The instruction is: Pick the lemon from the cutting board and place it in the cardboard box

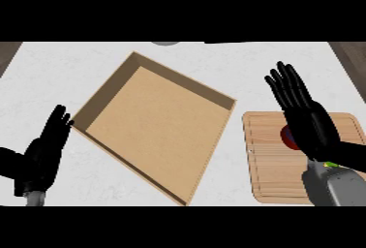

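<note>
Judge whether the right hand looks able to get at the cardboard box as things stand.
Probably yes: the right hand hangs open over the cutting board, just beside the cardboard box, whose top is open, with nothing between them.

Cardboard box (154, 127) left of cutting board (271, 160), right hand (304, 114) open above it, left hand (44, 150) resting

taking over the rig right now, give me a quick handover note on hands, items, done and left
Right robot hand: open, fingers straight, raised above the cutting board, holding nothing.
Left robot hand: open, resting at the lower left of the view.
A red object lies on the board, mostly hidden by the right hand; a small yellow-green bit shows at the wrist. No clear lemon visible.
Cardboard box: left of the board, nothing inside.
Done: nothing. Left: grasp, carry, place in box.
</note>
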Controlling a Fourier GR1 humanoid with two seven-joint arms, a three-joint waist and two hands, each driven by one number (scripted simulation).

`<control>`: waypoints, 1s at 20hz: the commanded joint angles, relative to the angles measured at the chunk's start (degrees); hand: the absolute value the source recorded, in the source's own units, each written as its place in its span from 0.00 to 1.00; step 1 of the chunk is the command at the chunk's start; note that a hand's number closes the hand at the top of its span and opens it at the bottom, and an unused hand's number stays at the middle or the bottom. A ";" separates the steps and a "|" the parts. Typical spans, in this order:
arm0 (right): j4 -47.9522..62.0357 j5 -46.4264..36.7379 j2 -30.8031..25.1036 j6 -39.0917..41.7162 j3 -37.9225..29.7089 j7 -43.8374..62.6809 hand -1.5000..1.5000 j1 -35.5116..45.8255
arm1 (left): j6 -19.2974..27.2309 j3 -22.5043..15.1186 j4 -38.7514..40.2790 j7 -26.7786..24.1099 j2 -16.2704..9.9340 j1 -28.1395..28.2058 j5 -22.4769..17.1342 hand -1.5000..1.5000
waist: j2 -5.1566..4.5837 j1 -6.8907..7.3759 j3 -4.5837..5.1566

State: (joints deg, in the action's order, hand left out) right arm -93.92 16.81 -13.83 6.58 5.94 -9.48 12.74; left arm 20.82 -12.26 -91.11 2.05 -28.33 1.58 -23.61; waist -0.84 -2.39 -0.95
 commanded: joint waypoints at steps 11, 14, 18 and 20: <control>8.35 -10.61 -5.09 -21.54 -22.10 -4.04 0.00 -12.29 | 1.86 -3.30 3.96 -0.12 -3.66 -1.79 11.55 0.50 | 0.68 0.23 0.84; 6.20 -6.30 -5.04 -16.32 -25.93 -12.07 0.00 -18.38 | 2.58 -5.38 -0.66 3.75 -2.79 -1.53 13.89 0.50 | 1.00 1.51 0.87; 8.48 -14.16 -15.58 -12.46 -23.27 -5.39 0.00 -16.27 | -2.50 -1.83 6.65 -2.38 -2.29 -1.99 11.43 0.50 | 0.73 2.12 1.02; 5.80 -19.99 -19.33 -12.25 -21.24 -3.66 0.00 -21.48 | 0.91 -3.40 4.71 0.90 -1.91 -2.77 14.11 0.50 | 0.83 1.48 1.05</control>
State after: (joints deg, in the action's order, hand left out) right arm -87.28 3.29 -27.12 -7.36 -16.75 -14.77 -4.09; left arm 21.07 -15.42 -86.93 2.29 -30.55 -0.66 -10.68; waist -0.04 -0.81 0.03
